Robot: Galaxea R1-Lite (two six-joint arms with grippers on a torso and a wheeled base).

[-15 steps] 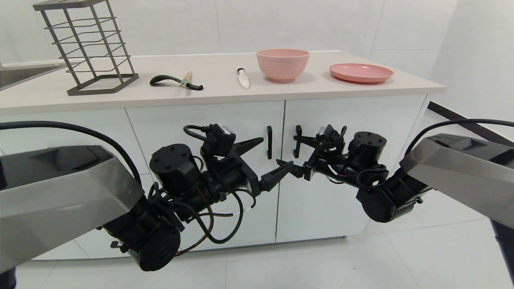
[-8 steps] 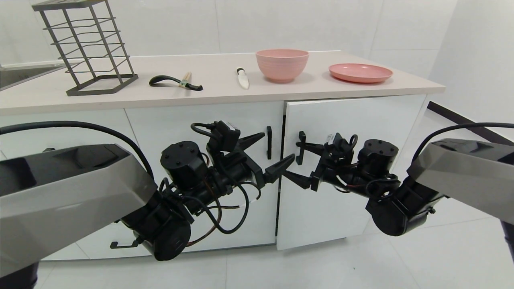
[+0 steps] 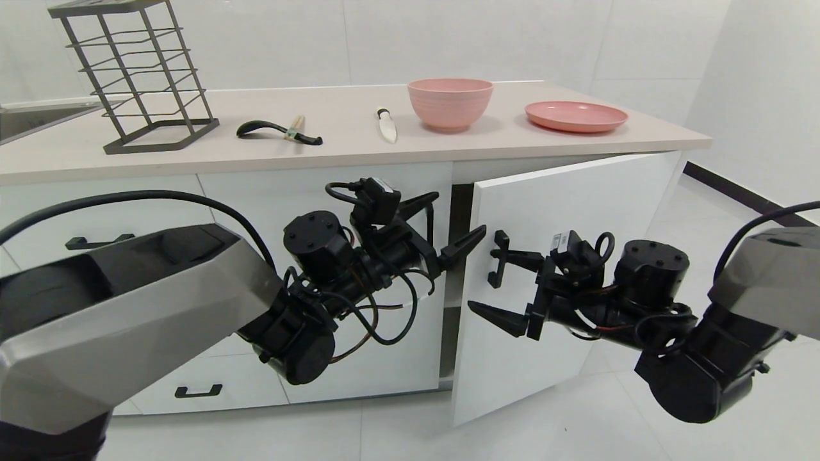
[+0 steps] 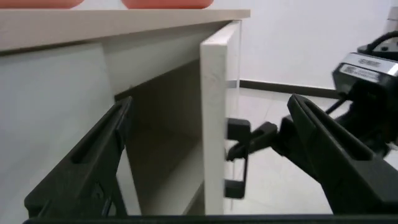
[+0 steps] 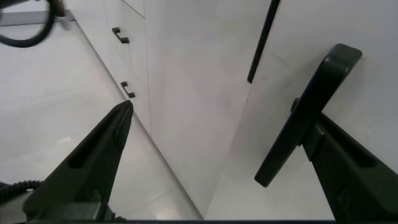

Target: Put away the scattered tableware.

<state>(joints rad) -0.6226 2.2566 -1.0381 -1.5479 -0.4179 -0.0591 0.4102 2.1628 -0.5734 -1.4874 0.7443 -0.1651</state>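
Observation:
On the counter lie a black spoon [image 3: 259, 127], chopsticks [image 3: 297, 124], a white knife [image 3: 387, 125], a pink bowl [image 3: 450, 102] and a pink plate [image 3: 575, 116]. Below them, the right cabinet door [image 3: 564, 243] stands partly open. My right gripper [image 3: 490, 282] is open, its upper finger hooked at the door's black handle [image 3: 496, 259]. The handle [image 5: 305, 118] crosses one finger of that gripper [image 5: 217, 115]. My left gripper [image 3: 458, 214] is open at the door's free edge. That edge [image 4: 217, 93] lies between the spread fingers of the left gripper [image 4: 211, 102], with the handle [image 4: 239, 155] just beyond.
A dark wire rack [image 3: 144, 77] stands at the counter's left end, beside a sink [image 3: 32, 118]. The left cabinet door [image 3: 333, 179] is closed, and drawers with black handles [image 3: 96, 242] sit further left. White tiled floor [image 3: 576, 422] spreads below and to the right.
The right cabinet door has swung from closed to partly open as my right gripper drew back and down with its handle. My left gripper has risen to the door's free edge.

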